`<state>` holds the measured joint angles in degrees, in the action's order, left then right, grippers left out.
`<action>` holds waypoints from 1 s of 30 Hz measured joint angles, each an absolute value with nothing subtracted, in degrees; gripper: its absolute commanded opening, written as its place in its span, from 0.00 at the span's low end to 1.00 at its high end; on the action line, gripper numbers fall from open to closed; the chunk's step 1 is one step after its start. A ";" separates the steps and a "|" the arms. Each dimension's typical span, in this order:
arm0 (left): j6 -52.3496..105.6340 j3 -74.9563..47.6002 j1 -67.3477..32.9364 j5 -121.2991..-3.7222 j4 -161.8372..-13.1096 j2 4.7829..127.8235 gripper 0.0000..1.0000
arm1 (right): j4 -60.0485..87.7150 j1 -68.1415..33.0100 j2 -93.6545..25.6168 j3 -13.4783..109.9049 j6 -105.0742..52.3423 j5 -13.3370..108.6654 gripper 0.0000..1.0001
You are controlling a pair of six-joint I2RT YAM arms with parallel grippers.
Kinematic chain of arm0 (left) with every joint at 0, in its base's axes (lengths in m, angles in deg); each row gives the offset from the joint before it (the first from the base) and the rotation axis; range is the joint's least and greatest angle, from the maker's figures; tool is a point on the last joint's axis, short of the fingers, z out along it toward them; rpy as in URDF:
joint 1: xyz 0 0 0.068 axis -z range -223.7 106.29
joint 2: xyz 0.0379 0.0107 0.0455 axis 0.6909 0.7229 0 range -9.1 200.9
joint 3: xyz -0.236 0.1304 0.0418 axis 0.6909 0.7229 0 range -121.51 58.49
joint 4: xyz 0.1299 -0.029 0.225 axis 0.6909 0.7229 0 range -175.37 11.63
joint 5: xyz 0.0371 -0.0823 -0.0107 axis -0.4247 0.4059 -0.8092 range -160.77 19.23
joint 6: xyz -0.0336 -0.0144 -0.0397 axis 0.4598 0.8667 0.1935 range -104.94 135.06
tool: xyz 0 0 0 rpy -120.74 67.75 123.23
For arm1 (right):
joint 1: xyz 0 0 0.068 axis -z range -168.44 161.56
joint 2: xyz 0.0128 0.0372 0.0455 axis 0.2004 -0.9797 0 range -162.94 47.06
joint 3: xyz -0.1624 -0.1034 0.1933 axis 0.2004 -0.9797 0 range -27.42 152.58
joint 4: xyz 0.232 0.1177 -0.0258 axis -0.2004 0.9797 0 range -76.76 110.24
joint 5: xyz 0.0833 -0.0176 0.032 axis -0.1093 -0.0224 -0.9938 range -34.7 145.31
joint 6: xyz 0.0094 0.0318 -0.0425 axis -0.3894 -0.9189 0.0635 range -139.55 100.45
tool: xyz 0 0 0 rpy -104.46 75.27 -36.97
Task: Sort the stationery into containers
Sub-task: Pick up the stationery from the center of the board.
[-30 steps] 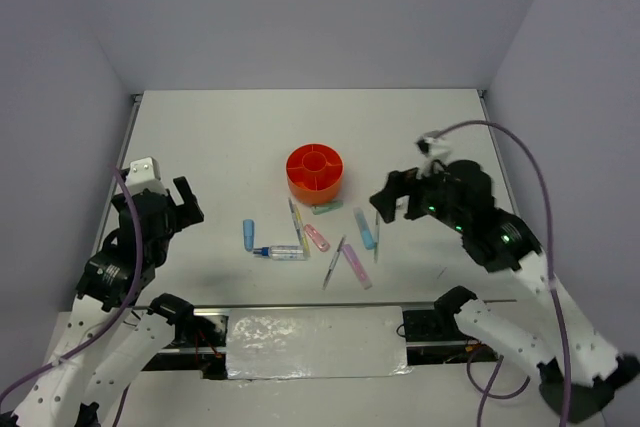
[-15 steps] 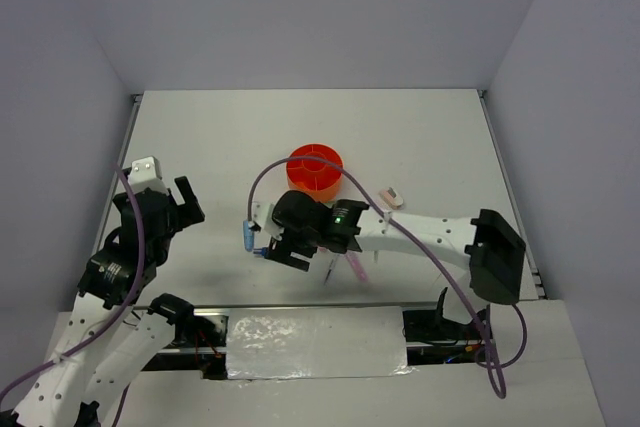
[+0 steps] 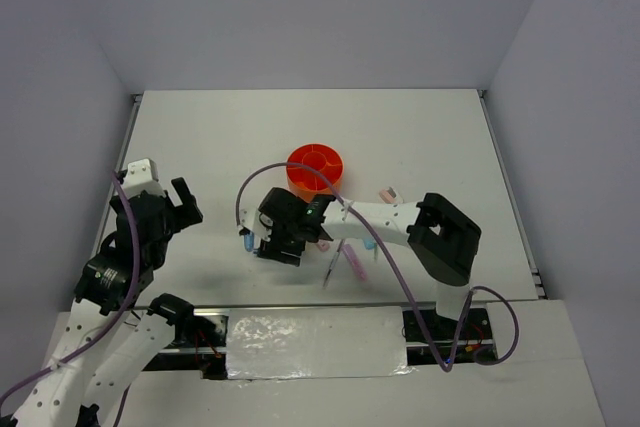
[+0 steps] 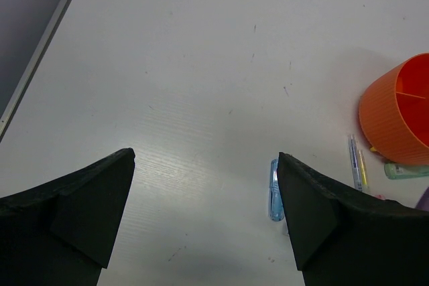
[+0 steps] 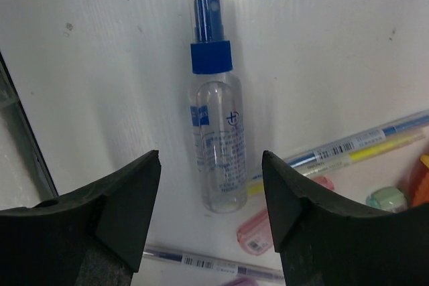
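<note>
In the top view, the right arm is stretched across to left of centre. Its right pincer (image 3: pixel 278 245) sits low over the scattered stationery (image 3: pixel 355 265), just in front of the orange organiser (image 3: pixel 315 169). The left pincer (image 3: pixel 186 202) hangs well apart at the left over bare tabletop (image 3: pixel 420 127), so the right arm is clearly the nearer one.

In the left wrist view, the fingers are spread wide with nothing between them. A blue marker (image 4: pixel 274 195) lies flat just beside the right-hand finger, and the organiser sits at the far right edge.

In the right wrist view, a clear spray bottle (image 5: pixel 218 145) with a blue cap lies flat on the tabletop, directly between the fingers. Its cap points away from the camera and its long axis runs along the gap, so the jaws would close across its narrow width. The jaws stand apart, with tabletop showing on both sides of the bottle and nothing gripped. A thin yellow pen (image 5: pixel 375 144) ends just beside the bottle's base and could get pinched along with it.
</note>
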<state>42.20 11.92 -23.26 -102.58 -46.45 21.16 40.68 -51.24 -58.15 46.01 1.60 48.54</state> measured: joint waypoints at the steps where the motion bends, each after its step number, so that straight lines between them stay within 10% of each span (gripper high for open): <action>1: 42.20 11.92 -23.26 -102.58 -46.45 21.05 0.99 | 40.20 -51.24 -58.78 46.01 1.60 48.15 0.68; 10: 42.20 11.92 -23.26 -102.58 -46.45 20.98 0.99 | 35.98 -51.29 -61.38 44.81 1.05 45.44 0.46; 21: 42.20 11.92 -23.26 -102.58 -46.45 20.96 0.99 | 30.63 -53.21 -61.29 40.35 -1.05 47.25 0.48; 30: 42.22 11.88 -23.26 -102.87 -46.39 20.61 0.99 | 27.39 -56.40 -58.56 37.31 -3.48 50.29 0.09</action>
<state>42.22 11.88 -23.26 -102.87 -46.39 20.61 27.39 -56.40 -58.56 37.31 -3.48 50.29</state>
